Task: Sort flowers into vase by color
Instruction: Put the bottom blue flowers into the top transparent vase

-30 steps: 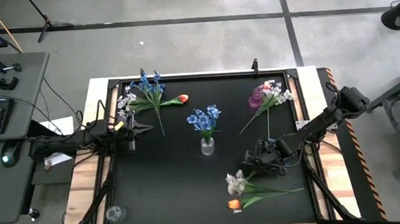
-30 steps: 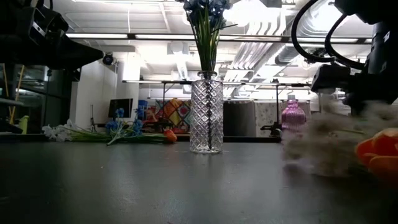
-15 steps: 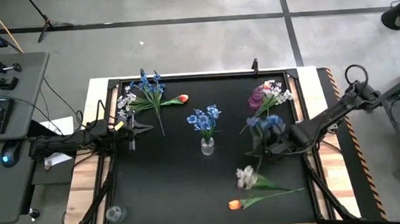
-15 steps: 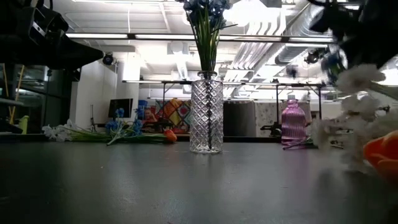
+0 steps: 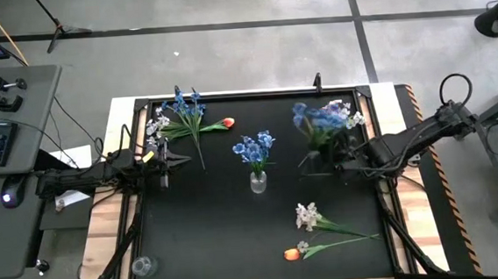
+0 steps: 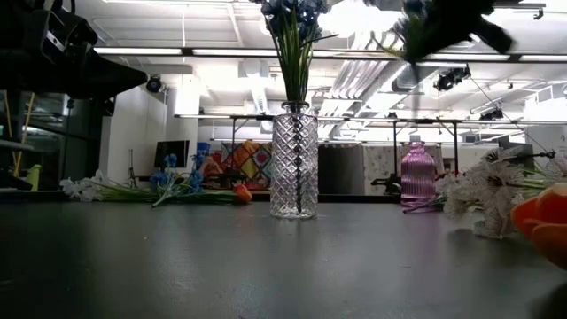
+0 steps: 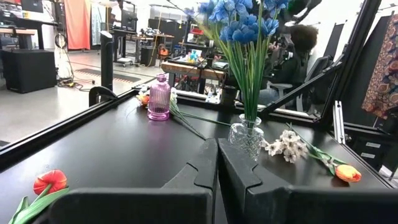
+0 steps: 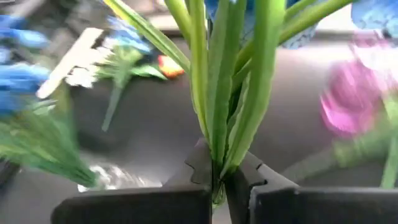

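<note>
Blue blossoms mark the spray (image 5: 316,117) that my right gripper (image 5: 331,158) carries above the right half of the black tabletop (image 5: 211,221). From the high view I read the right arm as reaching in from the right edge, stretched nearly level, with its wrist pointing toward the centre. The right wrist view shows the jaws clamped together on the green stems (image 8: 217,106), which rise from the pinch and fan outward; some of the blossoms show behind them along that picture's top edge. In the low view this spray is only a dark blur (image 6: 438,22) near the ceiling lights.

My left gripper (image 5: 173,161) waits over the left edge of the tabletop, the arm lying level, jaws pressed together with nothing between them, as the left wrist view confirms (image 7: 214,168).

At the centre stands the clear glass vase (image 5: 258,182), already holding a blue spray (image 5: 254,147). A pink vase (image 5: 322,121) near the far right corner is mostly hidden beneath the carried blossoms. A white spray (image 5: 307,215) and an orange tulip (image 5: 292,254) lie on the near right of the tabletop, well apart from the jaws. Near the far left corner I see a heap of blue and white sprays (image 5: 175,116) with another orange tulip (image 5: 227,122) just beside it; how many stems it holds I cannot tell.
</note>
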Robot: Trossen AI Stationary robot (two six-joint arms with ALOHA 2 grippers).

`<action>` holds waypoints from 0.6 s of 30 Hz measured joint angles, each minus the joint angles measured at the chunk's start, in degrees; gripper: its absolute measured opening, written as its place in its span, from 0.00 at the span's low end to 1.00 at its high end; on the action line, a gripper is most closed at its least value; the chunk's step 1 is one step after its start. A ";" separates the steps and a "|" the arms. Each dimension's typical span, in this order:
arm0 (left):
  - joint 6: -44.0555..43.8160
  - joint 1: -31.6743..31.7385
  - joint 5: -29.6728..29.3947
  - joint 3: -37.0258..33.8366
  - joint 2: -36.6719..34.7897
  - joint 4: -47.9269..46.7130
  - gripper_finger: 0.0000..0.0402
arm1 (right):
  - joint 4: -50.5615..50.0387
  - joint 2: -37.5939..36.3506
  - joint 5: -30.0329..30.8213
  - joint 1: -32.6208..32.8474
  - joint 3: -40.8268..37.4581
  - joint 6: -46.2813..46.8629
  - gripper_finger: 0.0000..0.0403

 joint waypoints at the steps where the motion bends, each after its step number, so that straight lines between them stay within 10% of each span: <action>1: 0.00 0.00 0.00 0.00 0.00 0.00 0.00 | 4.66 -0.01 0.94 -0.22 -0.26 -7.38 0.01; 11: 0.00 0.00 0.00 -0.01 -0.01 -0.01 0.00 | 61.34 -0.03 -28.07 -5.05 -7.27 -58.15 0.00; 18: 0.00 0.00 0.02 0.00 0.01 0.00 0.00 | 70.70 -0.43 -43.86 -5.85 -8.96 -75.07 0.00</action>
